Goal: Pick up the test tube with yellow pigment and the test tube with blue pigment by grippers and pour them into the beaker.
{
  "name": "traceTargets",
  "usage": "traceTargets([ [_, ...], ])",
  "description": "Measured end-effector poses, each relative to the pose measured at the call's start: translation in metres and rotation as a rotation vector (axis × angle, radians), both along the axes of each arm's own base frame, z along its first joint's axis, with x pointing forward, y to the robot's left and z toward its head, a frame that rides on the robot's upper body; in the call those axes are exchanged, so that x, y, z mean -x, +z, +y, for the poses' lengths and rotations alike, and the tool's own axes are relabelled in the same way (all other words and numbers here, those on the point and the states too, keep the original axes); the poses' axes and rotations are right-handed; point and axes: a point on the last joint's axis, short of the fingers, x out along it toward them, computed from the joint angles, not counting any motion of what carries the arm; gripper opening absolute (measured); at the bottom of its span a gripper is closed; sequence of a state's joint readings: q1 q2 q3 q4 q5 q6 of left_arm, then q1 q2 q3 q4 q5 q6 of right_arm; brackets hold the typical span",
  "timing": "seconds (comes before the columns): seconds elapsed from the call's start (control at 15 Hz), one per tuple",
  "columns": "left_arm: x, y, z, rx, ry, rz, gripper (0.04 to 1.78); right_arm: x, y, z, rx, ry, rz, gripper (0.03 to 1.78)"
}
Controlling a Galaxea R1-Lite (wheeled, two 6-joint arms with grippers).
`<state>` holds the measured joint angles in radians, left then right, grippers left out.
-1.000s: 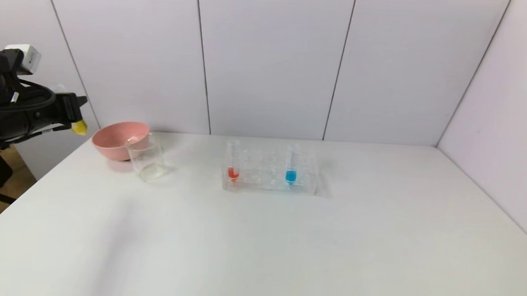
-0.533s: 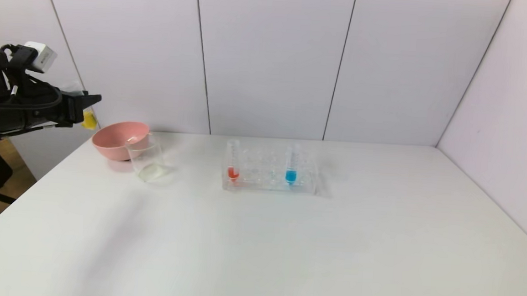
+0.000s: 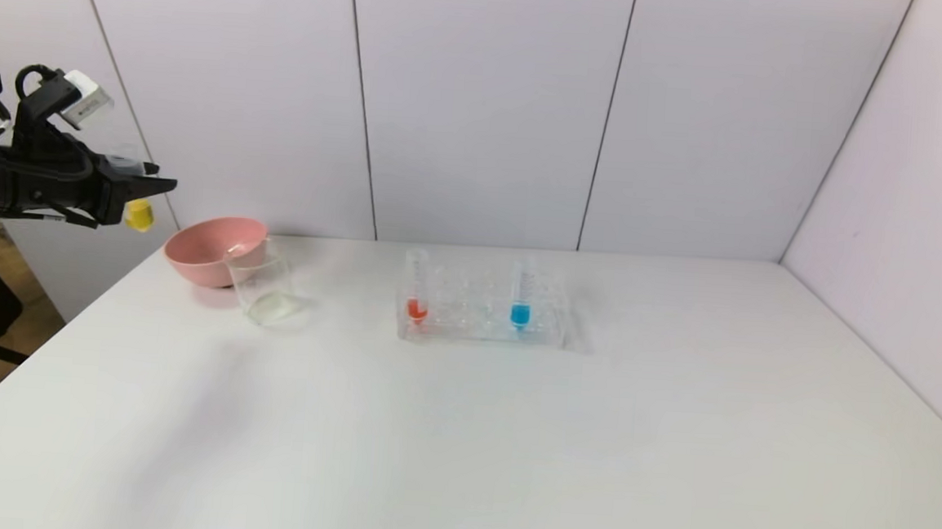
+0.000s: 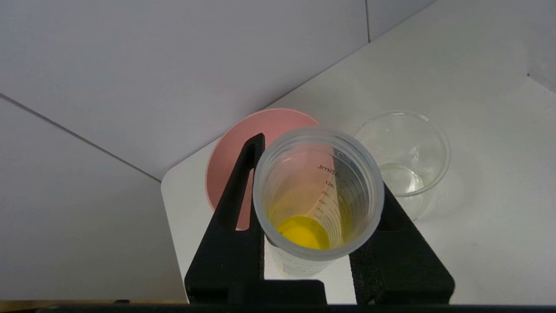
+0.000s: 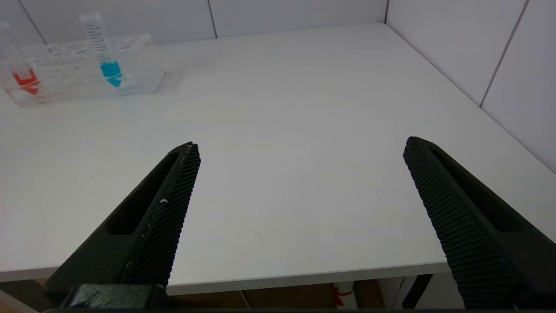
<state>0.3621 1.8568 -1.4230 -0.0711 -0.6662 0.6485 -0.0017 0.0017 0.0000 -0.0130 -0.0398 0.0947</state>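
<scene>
The test tube with yellow pigment [image 3: 139, 213] is pinched upright in the left gripper [image 3: 133, 195], raised beyond the table's left edge, above and left of the pink bowl [image 3: 208, 250]. The beaker [image 3: 263, 289] stands just in front of the bowl, touching or nearly so. In the tube rack [image 3: 481, 308], the test tube with blue pigment [image 3: 521, 294] and a red-liquid tube [image 3: 417, 287] stand upright and well apart.

Left wrist view: both fingers [image 4: 236, 204] clamp the yellow tube [image 4: 317, 195] below its open mouth; yellow liquid pools at its bottom. The beaker [image 4: 402, 158] holds only a faint clear residue. Carry the tube over the beaker rim, not the bowl [image 4: 230, 161], before tilting slowly.

Right wrist view: the right gripper [image 5: 299, 182] is spread wide and empty above the table's near edge, far from the rack [image 5: 82, 65].
</scene>
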Motion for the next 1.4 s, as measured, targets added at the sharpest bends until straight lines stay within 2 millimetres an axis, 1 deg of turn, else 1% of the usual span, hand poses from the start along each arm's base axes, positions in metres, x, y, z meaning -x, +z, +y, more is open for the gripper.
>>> traceTargets([
  [0.27,-0.005,0.008,0.006,-0.206,-0.096,0.062,0.54,0.0,0.0,0.0,0.0,0.0,0.0,1.71],
  [0.4,-0.012,0.005,0.009,-0.299,-0.15,0.085,0.54,0.0,0.0,0.0,0.0,0.0,0.0,1.71],
  [0.6,-0.022,-0.006,0.013,-0.404,-0.218,0.106,0.54,0.0,0.0,0.0,0.0,0.0,0.0,1.71],
  [0.8,-0.029,-0.01,0.015,-0.493,-0.228,0.134,0.54,0.0,0.0,0.0,0.0,0.0,0.0,1.71],
  [1.2,-0.037,-0.004,-0.001,-0.665,-0.283,0.184,0.54,0.0,0.0,0.0,0.0,0.0,0.0,1.71],
  [1.4,-0.045,-0.008,-0.012,-0.714,-0.291,0.2,0.54,0.0,0.0,0.0,0.0,0.0,0.0,1.71],
])
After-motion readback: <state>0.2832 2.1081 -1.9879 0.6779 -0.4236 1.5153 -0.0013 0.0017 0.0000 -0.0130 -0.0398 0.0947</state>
